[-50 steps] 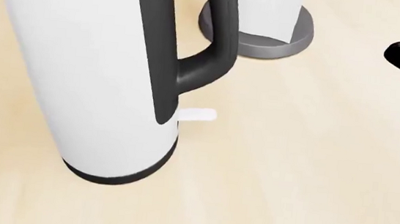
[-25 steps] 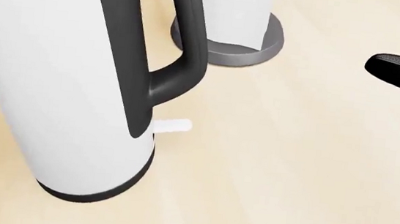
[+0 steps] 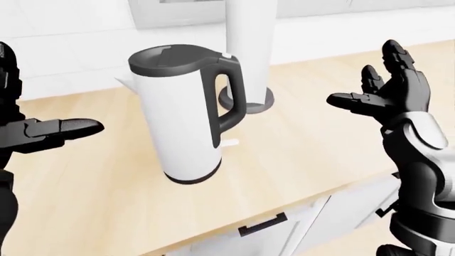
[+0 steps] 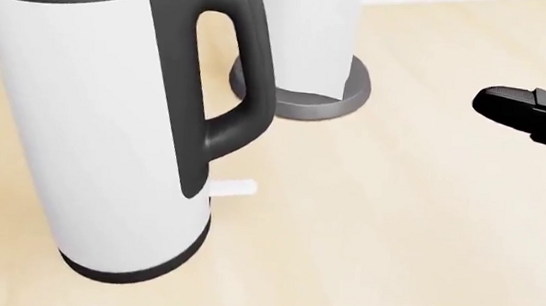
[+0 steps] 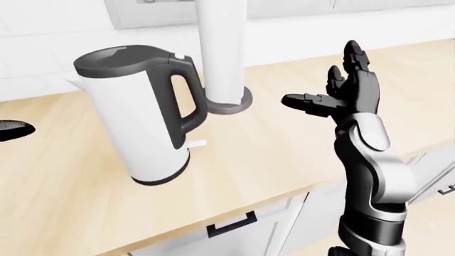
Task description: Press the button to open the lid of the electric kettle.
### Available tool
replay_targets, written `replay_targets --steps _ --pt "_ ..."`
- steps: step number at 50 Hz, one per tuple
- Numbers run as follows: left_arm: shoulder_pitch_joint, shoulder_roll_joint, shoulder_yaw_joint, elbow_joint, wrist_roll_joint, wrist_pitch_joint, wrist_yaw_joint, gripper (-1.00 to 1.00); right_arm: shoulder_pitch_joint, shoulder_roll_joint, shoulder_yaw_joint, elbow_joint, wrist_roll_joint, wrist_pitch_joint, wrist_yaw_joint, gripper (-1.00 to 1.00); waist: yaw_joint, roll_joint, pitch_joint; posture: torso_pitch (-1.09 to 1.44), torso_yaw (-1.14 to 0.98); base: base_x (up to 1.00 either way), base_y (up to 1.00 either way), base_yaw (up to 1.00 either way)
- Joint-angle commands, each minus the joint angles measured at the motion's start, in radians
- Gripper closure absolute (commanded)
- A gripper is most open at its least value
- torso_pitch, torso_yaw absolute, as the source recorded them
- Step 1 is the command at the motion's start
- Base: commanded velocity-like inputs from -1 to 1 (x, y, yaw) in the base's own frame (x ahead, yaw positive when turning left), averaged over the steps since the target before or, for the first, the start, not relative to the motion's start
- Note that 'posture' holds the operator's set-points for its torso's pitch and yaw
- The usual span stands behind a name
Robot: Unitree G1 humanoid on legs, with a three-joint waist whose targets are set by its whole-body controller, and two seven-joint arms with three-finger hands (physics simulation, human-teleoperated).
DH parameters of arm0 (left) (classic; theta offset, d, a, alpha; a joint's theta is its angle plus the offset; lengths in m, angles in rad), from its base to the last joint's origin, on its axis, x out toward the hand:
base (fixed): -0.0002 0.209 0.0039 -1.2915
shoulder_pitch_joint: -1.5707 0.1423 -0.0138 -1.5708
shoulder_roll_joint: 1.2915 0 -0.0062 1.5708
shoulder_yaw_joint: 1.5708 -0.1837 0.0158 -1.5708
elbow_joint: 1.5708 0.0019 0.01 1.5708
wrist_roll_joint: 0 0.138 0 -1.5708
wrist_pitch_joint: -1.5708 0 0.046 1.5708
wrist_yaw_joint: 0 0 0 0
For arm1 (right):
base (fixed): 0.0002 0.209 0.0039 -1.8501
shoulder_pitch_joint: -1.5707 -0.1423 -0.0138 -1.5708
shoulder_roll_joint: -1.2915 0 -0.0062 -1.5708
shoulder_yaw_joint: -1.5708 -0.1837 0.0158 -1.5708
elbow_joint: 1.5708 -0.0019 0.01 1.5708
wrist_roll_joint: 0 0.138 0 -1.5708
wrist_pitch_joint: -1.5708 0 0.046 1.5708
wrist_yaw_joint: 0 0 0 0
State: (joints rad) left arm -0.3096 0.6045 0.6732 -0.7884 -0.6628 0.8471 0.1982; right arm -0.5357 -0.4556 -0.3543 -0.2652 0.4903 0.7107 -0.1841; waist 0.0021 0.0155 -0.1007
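The electric kettle [image 3: 186, 120] has a white body, a dark grey lid and a dark handle, and stands upright on the wooden counter [image 3: 305, 154]. Its lid is down. A small white button [image 3: 226, 55] sits at the top of the handle. My right hand [image 3: 366, 80] is open with fingers spread, raised to the right of the kettle and well apart from it; one finger shows in the head view [image 4: 529, 108]. My left hand [image 3: 71, 128] is open with fingers stretched out, to the left of the kettle, not touching it.
A tall white cylinder on a round grey base [image 3: 246, 100] stands just behind the kettle's handle. A small white lever [image 4: 231, 187] sticks out near the kettle's foot. White cabinet fronts with a black handle [image 3: 262, 224] lie below the counter edge.
The head view has shifted, so the kettle sits lower in the picture and its lid now shows. My right hand's finger has moved a little left and down in that view.
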Motion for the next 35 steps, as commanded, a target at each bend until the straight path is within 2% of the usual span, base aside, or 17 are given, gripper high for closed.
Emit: replay_targets --steps 1,12,24,35 --pt "-0.017 0.015 0.011 -0.016 0.011 -0.025 -0.007 -1.0 -0.03 -0.013 -0.008 -0.026 -0.012 -0.031 0.015 -1.0 0.0 0.001 -0.017 -0.22 0.0 0.0 0.0 0.0" --pt "-0.023 0.012 0.016 -0.02 0.005 -0.023 -0.006 -1.0 -0.092 -0.004 0.024 0.0 -0.053 -0.012 0.036 -1.0 0.001 0.005 -0.042 -0.23 0.0 0.0 0.0 0.0" --pt "-0.024 0.023 0.016 -0.021 0.001 -0.028 -0.003 -1.0 -0.152 0.011 0.056 0.043 -0.094 -0.007 0.056 -1.0 0.0 0.009 -0.049 -0.23 0.0 0.0 0.0 0.0" --pt "-0.028 0.021 0.019 -0.02 -0.008 -0.023 0.0 -1.0 -0.267 0.022 0.103 0.141 -0.147 -0.018 0.088 -1.0 -0.003 0.015 -0.05 -0.23 0.0 0.0 0.0 0.0"
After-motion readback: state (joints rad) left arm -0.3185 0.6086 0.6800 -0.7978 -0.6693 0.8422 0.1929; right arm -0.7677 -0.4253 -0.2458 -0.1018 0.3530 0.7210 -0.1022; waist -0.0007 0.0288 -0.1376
